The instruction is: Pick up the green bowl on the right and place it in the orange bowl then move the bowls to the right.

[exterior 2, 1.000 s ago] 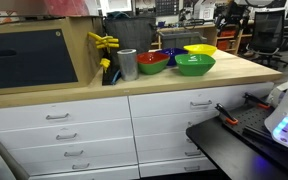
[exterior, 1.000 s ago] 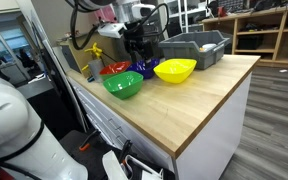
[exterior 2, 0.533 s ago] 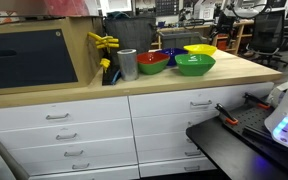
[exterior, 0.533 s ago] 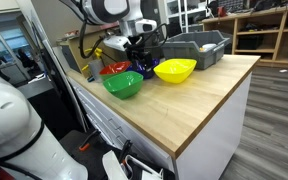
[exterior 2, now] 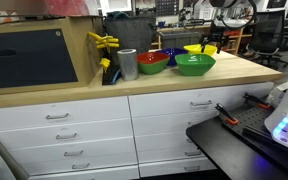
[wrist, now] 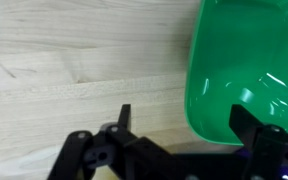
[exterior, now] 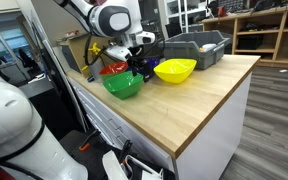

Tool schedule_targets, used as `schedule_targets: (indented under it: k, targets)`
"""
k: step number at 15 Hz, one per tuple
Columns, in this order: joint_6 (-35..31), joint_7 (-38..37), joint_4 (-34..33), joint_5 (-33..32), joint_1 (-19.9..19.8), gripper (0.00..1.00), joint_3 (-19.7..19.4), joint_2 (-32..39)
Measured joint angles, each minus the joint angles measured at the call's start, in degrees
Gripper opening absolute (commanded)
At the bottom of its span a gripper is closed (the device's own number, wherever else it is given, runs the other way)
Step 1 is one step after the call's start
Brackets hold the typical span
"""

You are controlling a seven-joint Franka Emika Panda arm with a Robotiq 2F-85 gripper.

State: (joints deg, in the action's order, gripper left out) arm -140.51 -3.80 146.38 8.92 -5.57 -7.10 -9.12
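Spread open, the gripper (wrist: 182, 110) hangs low over the far right edge of the green bowl (wrist: 252, 62). In the wrist view its two dark fingers stand apart, one over bare wood and one over the green inside, so the rim lies between them. Nothing is pinched yet.

In an exterior view the wooden counter (exterior: 209, 100) carries everything, with a grey bin (exterior: 196, 47) at the back. The green bowl (exterior: 123, 86) sits near the front edge, and the gripper (exterior: 137, 68) comes down at its side, between it and the yellow bowl (exterior: 174, 71). The orange bowl (exterior: 111, 69) is just behind the green one and looks empty, as far as can be seen. In an exterior view from the front, the orange bowl (exterior 2: 152, 62) and the green bowl (exterior 2: 194, 66) stand side by side, very near each other. A small dark-blue bowl (exterior 2: 171, 55) is behind them and a metal cup (exterior 2: 127, 64) is beside the orange one.

The step in hand seems to be the first one: the approach for grasping the green bowl by its rim. Probably the next move calls for a little more descent, so that one finger goes inside the wall and one outside, then closing. The plastic is glossy and thin, so the grip may slip or tilt the bowl if it takes too little of the rim. The yellow bowl is close, and it should not be pushed.
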Motion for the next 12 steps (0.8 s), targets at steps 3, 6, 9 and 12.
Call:
schedule_targets:
  k: [3, 6, 9, 12]
  targets:
    - [-1.81, 0.35, -0.63, 0.52, 0.56, 0.66, 0.52, 2.65]
    - [-2.85, 1.5, -1.84, 0.63, 0.9, 0.42, 0.57, 5.2]
    - [-2.96, 2.43, -3.21, 0.76, 0.9, 0.2, 0.57, 7.07]
    - [-2.96, 2.67, -4.02, 1.23, 0.91, 0.0, 0.65, 7.85]
